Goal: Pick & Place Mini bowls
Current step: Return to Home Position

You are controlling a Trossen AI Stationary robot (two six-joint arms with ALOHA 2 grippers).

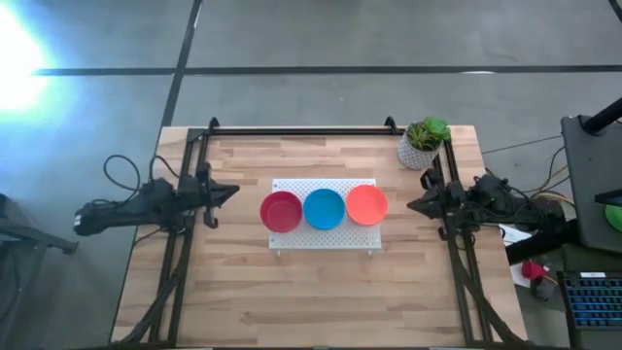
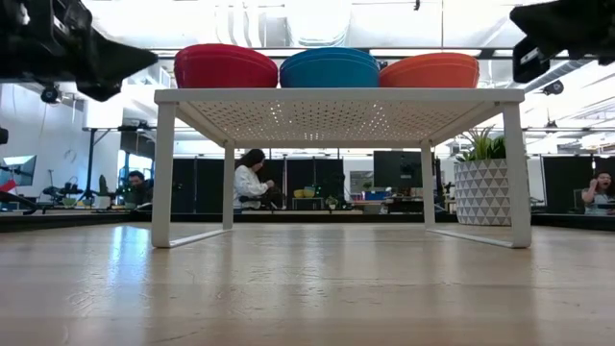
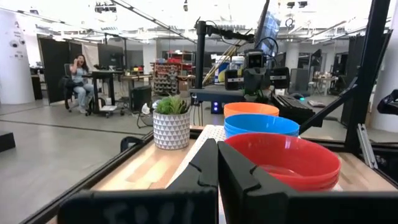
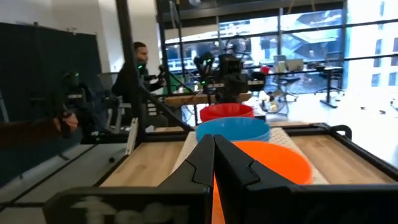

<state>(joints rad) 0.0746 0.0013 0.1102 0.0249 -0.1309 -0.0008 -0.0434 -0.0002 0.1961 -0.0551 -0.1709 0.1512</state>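
Treat bowls [image 1: 324, 208] on shelf [image 1: 321, 239] as likely light, stiff, slick plastic; pinch at rim. Note left jaws and right jaws closed, empty, at bench [image 1: 321, 292] sides.

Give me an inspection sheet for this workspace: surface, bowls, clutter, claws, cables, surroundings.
Surface: wooden table, white perforated shelf standing mid-table.
Job's things: red bowl, blue bowl and orange bowl in a row on the shelf.
Clutter: potted plant at a table corner on the right arm's side.
Claws: left claw shut, empty, left of the shelf; right claw shut, empty, right of it.
Cables: cable loops beside the left arm.
Surroundings: seated person at desks beyond the table.
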